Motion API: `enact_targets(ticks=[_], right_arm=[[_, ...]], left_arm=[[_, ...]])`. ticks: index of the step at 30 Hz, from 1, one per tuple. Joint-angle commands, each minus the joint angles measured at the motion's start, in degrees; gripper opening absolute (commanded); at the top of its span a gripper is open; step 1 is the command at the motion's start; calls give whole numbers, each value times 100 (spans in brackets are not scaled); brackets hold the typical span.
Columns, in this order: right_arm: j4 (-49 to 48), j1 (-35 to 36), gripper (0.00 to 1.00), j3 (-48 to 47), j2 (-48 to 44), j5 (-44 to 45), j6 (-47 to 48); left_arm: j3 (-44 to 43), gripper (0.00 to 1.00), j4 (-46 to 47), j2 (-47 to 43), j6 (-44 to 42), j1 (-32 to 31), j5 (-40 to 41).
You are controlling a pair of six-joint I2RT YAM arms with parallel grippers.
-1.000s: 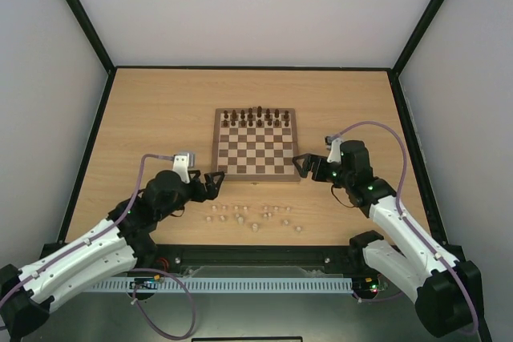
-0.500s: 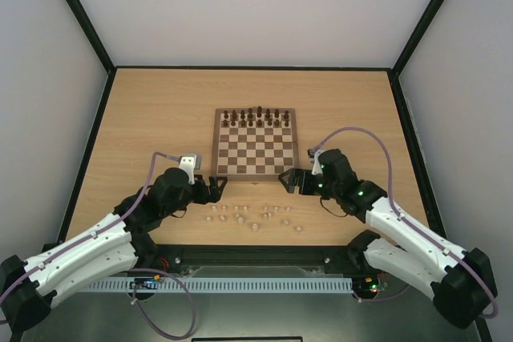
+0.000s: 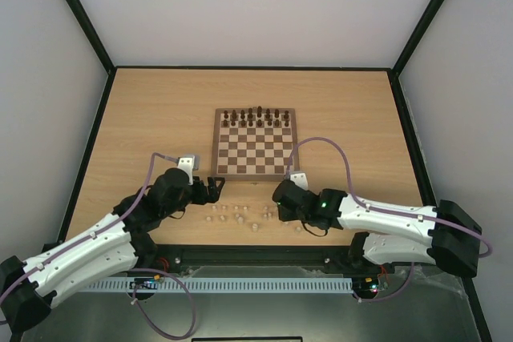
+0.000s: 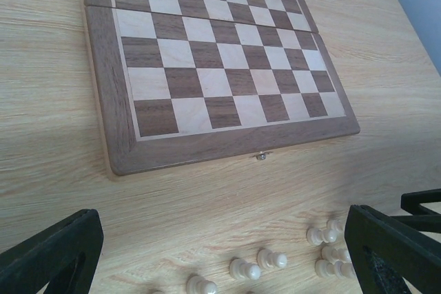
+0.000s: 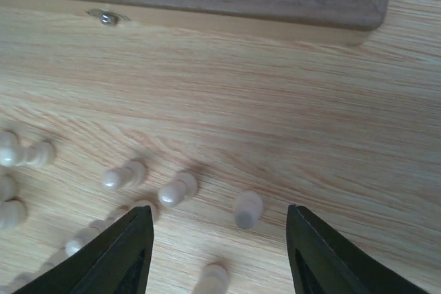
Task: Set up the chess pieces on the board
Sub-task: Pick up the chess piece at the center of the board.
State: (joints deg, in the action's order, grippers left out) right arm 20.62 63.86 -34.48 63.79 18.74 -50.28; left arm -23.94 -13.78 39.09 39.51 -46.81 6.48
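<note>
I'm starting a pick: my right gripper (image 5: 218,239), jaws apart and empty, brackets one of the chess pieces (image 3: 252,215) strewn between the board (image 3: 253,175) and the worktop's (image 3: 160,118) near edge, my left gripper (image 4: 220,237) gapes idle, and next I lower and close.

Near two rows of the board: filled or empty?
Empty. The left wrist view shows bare squares at the near edge of the board; the pale chess pieces sit on the table before it.

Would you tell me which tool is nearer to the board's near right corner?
Right. The right tool is over the loose chess pieces just in front of that corner of the board; the left tool is by its near left corner.
</note>
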Motion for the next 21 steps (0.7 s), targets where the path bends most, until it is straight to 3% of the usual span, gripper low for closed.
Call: enact_targets(ticks=[1, 21], right_arm=[[539, 151, 53, -120, 133, 682, -563], [418, 149, 38, -110, 824, 118, -351]], left_arm=[[-172, 99, -121, 14, 72, 14, -88], [63, 99, 54, 42, 194, 14, -52]])
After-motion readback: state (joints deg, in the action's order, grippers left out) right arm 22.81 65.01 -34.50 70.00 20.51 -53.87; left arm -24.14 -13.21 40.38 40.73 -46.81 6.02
